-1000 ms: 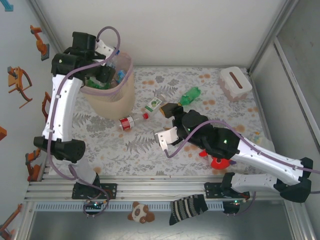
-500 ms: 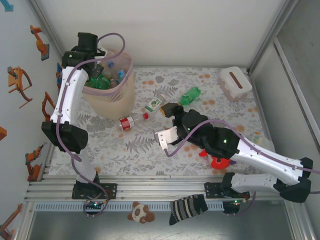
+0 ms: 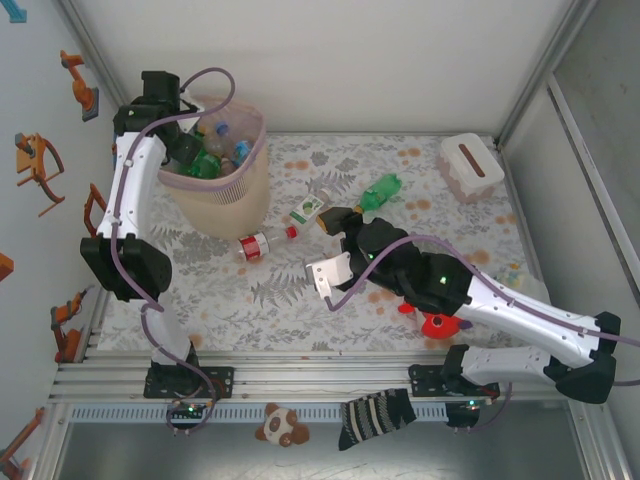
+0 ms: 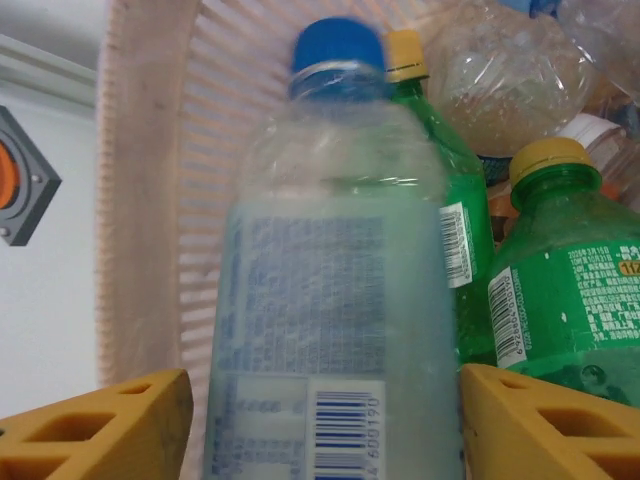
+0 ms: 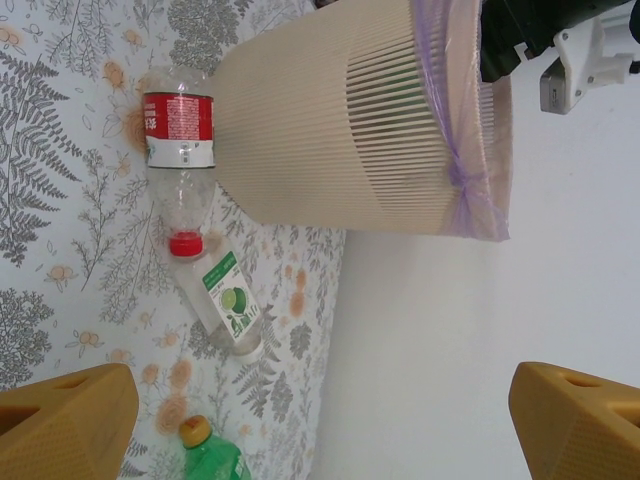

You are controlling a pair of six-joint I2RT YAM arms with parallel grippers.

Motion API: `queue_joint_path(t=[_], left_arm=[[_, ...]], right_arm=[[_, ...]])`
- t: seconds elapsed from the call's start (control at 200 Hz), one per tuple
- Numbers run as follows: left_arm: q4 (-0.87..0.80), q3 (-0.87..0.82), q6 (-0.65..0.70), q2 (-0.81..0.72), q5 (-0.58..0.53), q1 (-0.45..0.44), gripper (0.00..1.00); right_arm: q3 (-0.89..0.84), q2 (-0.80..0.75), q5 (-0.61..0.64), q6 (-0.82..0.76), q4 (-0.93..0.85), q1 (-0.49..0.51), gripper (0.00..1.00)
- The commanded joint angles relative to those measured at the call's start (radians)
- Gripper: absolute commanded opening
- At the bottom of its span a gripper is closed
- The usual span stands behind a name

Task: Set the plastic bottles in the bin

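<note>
Three plastic bottles lie outside the bin (image 3: 228, 205), all on the fern-printed table (image 3: 280, 300). A clear bottle with a red label (image 3: 257, 243) lies against the bin's foot. A pale bottle with a green-and-white label (image 3: 310, 208) is just beyond it, and a green bottle (image 3: 381, 189) is farther off on the same side. The rest of the job looks done: the bin is heaped with clear and green bottles.

The left gripper (image 4: 325, 420) hangs in the bin's mouth with a clear, blue-capped bottle (image 4: 330, 250) between its yellow fingers. That bottle is blurred, but the fingers seem to stand just clear of it on both sides, parted rather than pinching. The right gripper (image 5: 320, 420) is spread wide and empty, aimed at the bottles beside the bin.

The bin is beige, tapered and finely ribbed, with a thin pinkish liner knotted over its rim. The bottles are thin, glossy plastic, rounded, and likely to roll.
</note>
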Motion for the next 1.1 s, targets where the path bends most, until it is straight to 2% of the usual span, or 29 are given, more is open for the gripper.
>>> queue_joint_path(t=[0.0, 0.155, 0.335, 0.401, 0.556, 0.661, 0.856, 1.097], left_arm=[[0.003, 0.008, -0.015, 0.005, 0.033, 0.002, 0.77], [0.002, 0.033, -0.034, -0.022, 0.055, 0.003, 0.82], [-0.02, 0.079, -0.076, -0.051, 0.164, 0.003, 0.83], [-0.031, 0.092, -0.092, -0.056, 0.192, 0.003, 0.77], [-0.04, 0.097, -0.128, -0.049, 0.238, 0.015, 0.52], [-0.046, 0.099, -0.155, -0.025, 0.246, 0.028, 0.42], [-0.075, 0.093, -0.181, 0.033, 0.205, 0.055, 0.3], [-0.08, 0.011, -0.207, 0.06, 0.251, 0.09, 0.27]], right_arm=[[0.021, -0.003, -0.01, 0.027, 0.003, -0.004, 0.94], [0.021, -0.01, -0.014, 0.028, 0.005, -0.004, 0.94], [0.025, -0.004, -0.013, 0.028, 0.007, -0.007, 0.94], [0.025, -0.003, -0.013, 0.03, 0.007, -0.006, 0.94], [0.029, 0.002, -0.019, 0.064, 0.009, -0.015, 0.94], [0.042, 0.01, -0.008, 0.117, 0.009, -0.023, 0.93], [0.064, 0.021, 0.03, 0.234, 0.01, -0.049, 0.93], [0.088, 0.051, 0.035, 0.489, 0.053, -0.116, 0.91]])
